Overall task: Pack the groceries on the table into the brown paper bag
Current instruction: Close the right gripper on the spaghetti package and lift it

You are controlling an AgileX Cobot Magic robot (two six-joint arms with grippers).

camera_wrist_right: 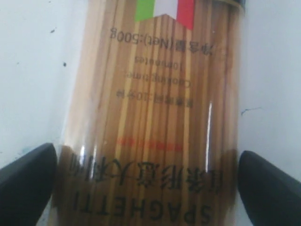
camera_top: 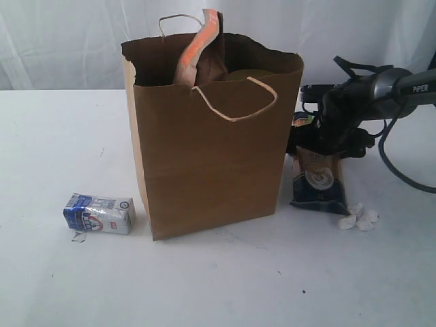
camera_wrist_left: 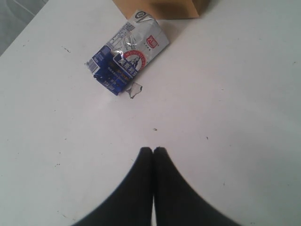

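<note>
- left gripper point(camera_wrist_left: 153, 157): fingers pressed together, empty, above the matte white table point(camera_wrist_left: 235, 94)
- right gripper point(camera_wrist_right: 149, 186): fingers stood wide, flanking the glossy long pasta packet point(camera_wrist_right: 150, 94), right of the creased brown paper bag point(camera_top: 211, 163)
- crumpled small blue-white carton point(camera_top: 99, 213) lay left of the bag

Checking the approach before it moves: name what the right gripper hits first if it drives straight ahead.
The pasta packet: it lies directly ahead of the right gripper, between its open jaws, with the table behind it. It is very near, already at the jaws.
</note>
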